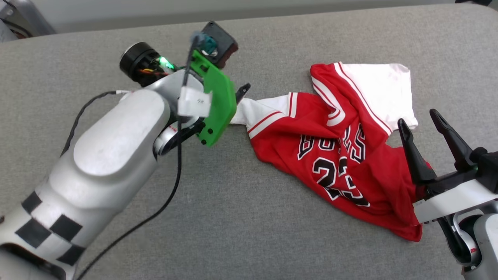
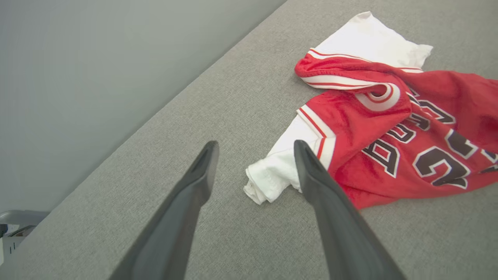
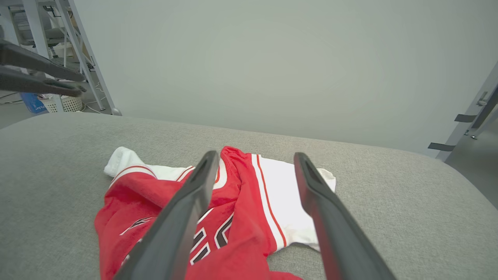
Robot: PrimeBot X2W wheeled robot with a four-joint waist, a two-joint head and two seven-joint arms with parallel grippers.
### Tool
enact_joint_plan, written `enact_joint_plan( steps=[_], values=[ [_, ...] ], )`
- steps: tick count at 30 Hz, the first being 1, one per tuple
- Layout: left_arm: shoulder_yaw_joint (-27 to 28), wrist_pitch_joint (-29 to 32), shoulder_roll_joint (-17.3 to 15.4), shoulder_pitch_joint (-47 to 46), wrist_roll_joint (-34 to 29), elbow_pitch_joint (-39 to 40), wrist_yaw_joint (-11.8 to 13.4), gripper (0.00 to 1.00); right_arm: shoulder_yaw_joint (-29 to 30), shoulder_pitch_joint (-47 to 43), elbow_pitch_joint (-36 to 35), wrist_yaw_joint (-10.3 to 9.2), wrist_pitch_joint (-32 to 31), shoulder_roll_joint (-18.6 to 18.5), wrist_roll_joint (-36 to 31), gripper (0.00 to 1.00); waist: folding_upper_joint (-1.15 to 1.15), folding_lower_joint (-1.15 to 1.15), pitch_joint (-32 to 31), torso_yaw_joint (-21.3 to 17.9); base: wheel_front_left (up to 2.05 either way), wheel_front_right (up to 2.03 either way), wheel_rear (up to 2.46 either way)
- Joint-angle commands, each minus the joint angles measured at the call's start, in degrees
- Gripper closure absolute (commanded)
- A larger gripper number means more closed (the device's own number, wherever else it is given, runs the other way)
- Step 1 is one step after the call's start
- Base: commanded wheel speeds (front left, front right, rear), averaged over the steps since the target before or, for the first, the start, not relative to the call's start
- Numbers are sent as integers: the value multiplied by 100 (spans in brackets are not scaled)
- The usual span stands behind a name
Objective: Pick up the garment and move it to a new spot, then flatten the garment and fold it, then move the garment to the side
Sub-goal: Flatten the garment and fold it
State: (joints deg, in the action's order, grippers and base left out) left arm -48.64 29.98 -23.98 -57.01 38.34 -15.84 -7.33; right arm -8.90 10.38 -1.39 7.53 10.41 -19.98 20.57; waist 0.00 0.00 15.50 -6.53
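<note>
In the head view the garment [image 1: 334,155] lies rumpled on the grey cloth-covered worktop [image 1: 233,214]. Its long axis slants from a white sleeve at the upper left to the red hem at the lower right. The left tool [image 1: 241,92] has a fingertip just beside that sleeve's cuff, and the right tool [image 1: 417,118] stands spread wide over the hem end, holding nothing. In the left wrist view the left tool [image 2: 255,144] is fully spread and empty, with the bunched cuff [image 2: 268,175] lying between its fingers and slightly ahead, so this arm is the nearer one for that end. In the right wrist view the right tool [image 3: 255,154] gapes empty above the garment's red body [image 3: 241,217], which stretches away forward and to the left. Each end probably falls to its own arm.
</note>
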Motion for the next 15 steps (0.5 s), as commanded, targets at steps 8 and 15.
enact_joint_plan(
  steps=[8,15],
  values=[
    [-1573,1094,-322,-1236,755,-390,-15,0,-142,434,-117,-4,12,55,-148,0,0,0,846,-403,0,0,0],
    [-2334,1218,-459,-1461,1120,-768,-15,0,-237,745,6,-4,131,93,-153,0,0,0,1244,-589,0,0,0]
  ],
)
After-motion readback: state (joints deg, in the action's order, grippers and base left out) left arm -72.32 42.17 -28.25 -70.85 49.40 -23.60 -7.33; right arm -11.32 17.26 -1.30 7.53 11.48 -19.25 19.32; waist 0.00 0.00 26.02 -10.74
